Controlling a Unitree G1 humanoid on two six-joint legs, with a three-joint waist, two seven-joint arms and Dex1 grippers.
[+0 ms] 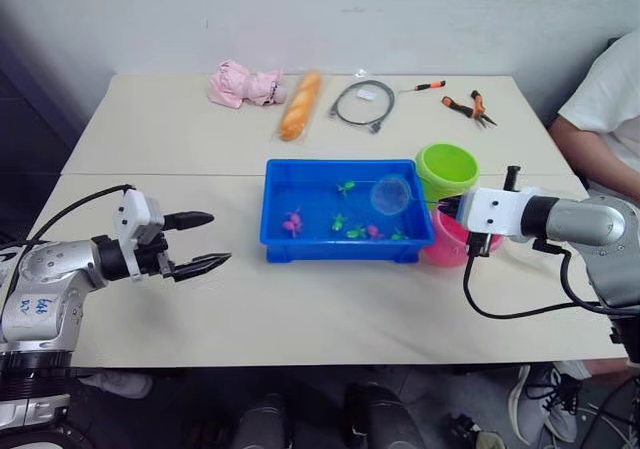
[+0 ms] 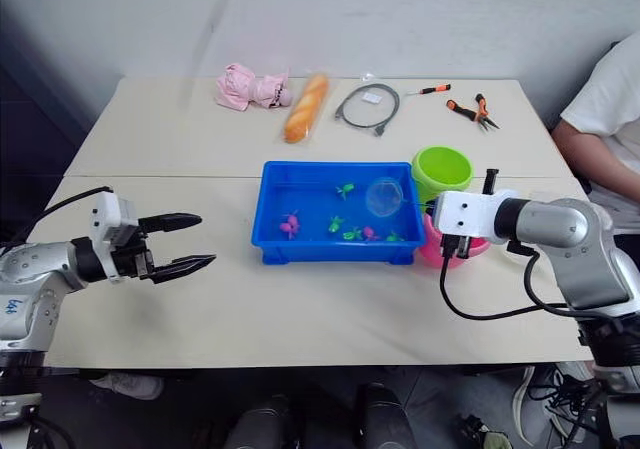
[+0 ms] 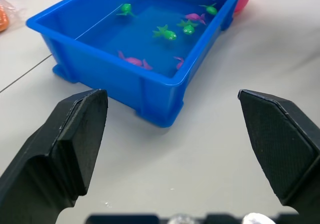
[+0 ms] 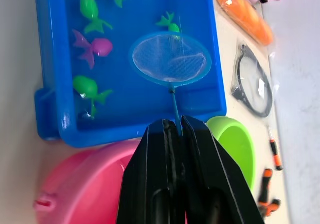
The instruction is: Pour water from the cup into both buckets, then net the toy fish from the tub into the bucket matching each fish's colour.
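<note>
Net (image 4: 170,59) handle is clamped between the closed fingers of my right gripper (image 4: 172,126), and the thin shaft runs straight out from my fingertips. The pink bucket (image 4: 85,179) is directly beneath that hand, and the lime green bucket (image 4: 235,144) is just beside it, on the side toward the far edge of the table. Whether either bucket holds water I cannot tell.

Beyond my fingertips the light blue hoop hangs over the end of the blue tub (image 4: 50,104) nearest this hand. Its mesh appears empty. One green fish (image 4: 170,22) lies just past the hoop's far edge.

Step in hand, by my judgement: netting, with no fish caught at present. The next move calls for dipping the hoop and sliding it under a single fish, then lifting level and carrying it back to the bucket of matching colour.

Count:
- Hand net: one.
- Buckets: two.
- Tub: one.
- Green fish: four.
- Magenta fish (image 4: 95,47): three, as best I can make out. One is half hidden by the tub wall in the left wrist view.

My left gripper (image 1: 220,238) is spread wide and holds nothing. It hovers over bare table, well apart from the tub's other end.
</note>
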